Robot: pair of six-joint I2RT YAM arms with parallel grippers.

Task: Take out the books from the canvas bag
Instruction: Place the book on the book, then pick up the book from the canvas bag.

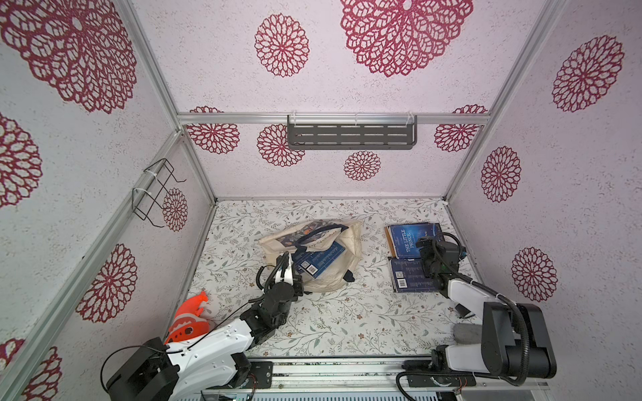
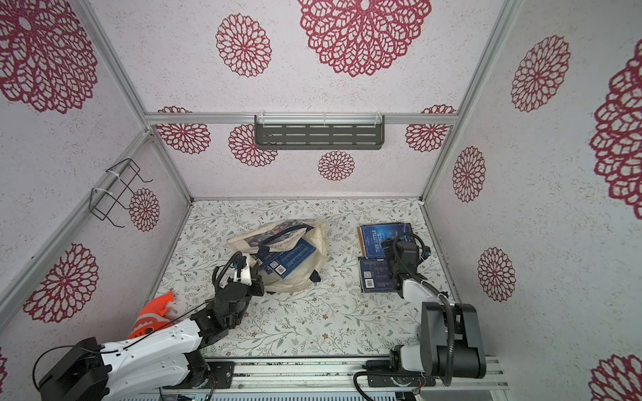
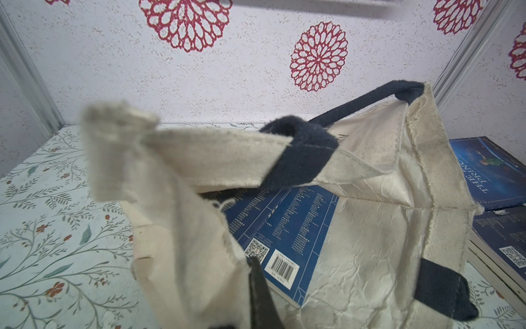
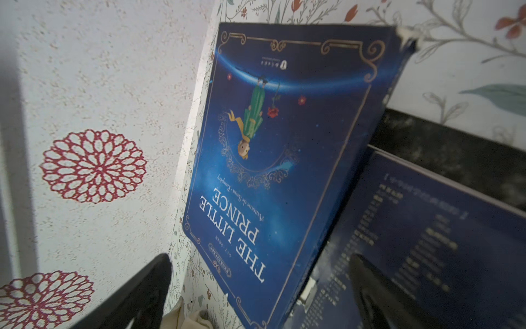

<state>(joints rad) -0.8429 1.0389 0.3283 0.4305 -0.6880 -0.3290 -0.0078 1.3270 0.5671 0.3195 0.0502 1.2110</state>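
The cream canvas bag lies on its side mid-table, mouth toward me. My left gripper is shut on its near rim and holds the mouth up. Inside lies a dark blue book, barcode side up. Two more books rest on the table at the right: one front cover up, one back cover up. My right gripper hovers open just over them, holding nothing.
An orange toy lies by the left wall near my left arm. A wire rack hangs on the left wall and a grey shelf on the back wall. The right wall stands close to the right of the two books.
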